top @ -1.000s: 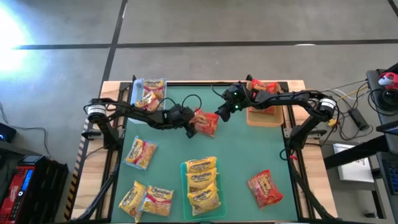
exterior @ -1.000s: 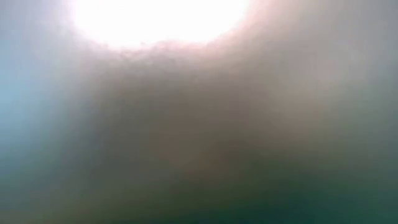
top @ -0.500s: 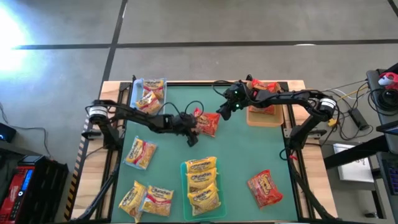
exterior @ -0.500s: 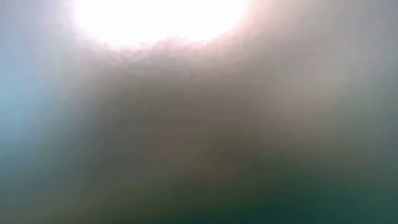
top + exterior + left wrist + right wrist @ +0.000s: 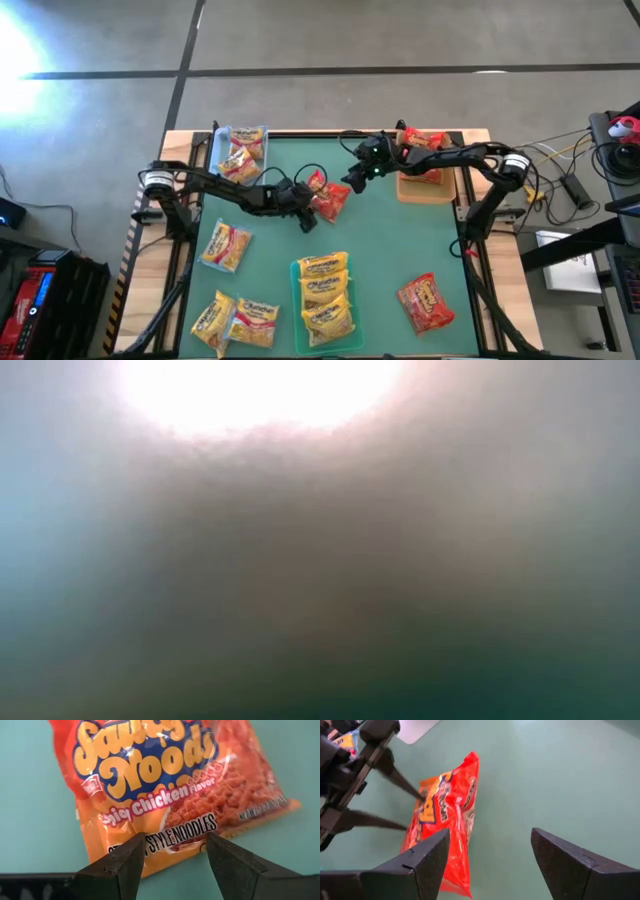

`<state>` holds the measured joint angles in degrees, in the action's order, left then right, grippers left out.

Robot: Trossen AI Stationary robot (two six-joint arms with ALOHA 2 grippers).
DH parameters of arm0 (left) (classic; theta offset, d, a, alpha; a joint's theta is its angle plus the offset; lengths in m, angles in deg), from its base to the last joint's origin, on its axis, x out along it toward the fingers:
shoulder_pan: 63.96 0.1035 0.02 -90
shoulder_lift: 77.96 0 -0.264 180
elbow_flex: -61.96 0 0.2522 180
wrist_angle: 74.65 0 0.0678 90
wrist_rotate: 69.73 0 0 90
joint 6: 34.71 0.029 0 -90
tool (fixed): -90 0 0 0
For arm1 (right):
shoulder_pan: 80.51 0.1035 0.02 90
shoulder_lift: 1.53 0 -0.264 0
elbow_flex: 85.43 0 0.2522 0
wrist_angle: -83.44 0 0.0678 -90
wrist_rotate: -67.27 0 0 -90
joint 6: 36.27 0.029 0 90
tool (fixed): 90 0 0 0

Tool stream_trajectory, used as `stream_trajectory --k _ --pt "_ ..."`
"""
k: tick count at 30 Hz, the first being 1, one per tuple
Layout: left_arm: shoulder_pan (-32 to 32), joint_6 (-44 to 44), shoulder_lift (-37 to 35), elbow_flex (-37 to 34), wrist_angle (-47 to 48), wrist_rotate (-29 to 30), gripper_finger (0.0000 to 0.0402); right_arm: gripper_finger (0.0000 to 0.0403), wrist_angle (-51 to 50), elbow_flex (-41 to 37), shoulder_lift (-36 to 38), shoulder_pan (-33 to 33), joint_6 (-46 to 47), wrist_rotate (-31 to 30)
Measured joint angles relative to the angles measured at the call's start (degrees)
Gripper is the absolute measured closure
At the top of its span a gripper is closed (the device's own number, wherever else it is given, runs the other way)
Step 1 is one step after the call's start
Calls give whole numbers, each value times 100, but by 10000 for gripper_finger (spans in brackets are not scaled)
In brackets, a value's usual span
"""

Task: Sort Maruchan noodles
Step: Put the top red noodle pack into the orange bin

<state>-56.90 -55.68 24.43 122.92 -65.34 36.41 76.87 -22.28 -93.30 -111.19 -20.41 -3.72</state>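
A red-and-orange noodle packet (image 5: 328, 195) stands tilted on edge at the middle of the green mat. Its printed face (image 5: 150, 765) is turned toward my left gripper (image 5: 306, 207), which comes in from the table's left with its fingers apart. My right gripper (image 5: 350, 180) stands open just to the far right of the packet (image 5: 447, 815), with nothing between its fingers. The low view shows only blur. My left gripper meets the packet's printed face near its orange end (image 5: 172, 840) with both spread fingertips (image 5: 420, 796), slanting down from the table's left. It does not pinch the packet, which is wider than the gap between the fingers. The packet stands tilted on the mat, one corner (image 5: 472, 757) up.
A clear tray (image 5: 240, 150) with yellow packets sits far left. A tan tray (image 5: 425, 188) with red packets (image 5: 425, 140) sits far right. A green tray (image 5: 325, 300) holds yellow packets. Loose packets lie near left (image 5: 225, 245) (image 5: 235, 320) and near right (image 5: 428, 302).
The red-and-orange packet has tipped up from lying flatter to standing more on edge, and has shifted slightly toward the table's left. My left gripper has crept toward it. My right gripper, which was at the packet's right corner, is still close beside it.
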Motion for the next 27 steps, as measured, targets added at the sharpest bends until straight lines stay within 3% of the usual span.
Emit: stream_trajectory --k 6,27 --pt "145 300 0 -7 11 130 206 132 122 0 -232 3 24 395" --pt "286 515 0 -13 -345 -20 206 133 1041 0 -819 45 372 458"
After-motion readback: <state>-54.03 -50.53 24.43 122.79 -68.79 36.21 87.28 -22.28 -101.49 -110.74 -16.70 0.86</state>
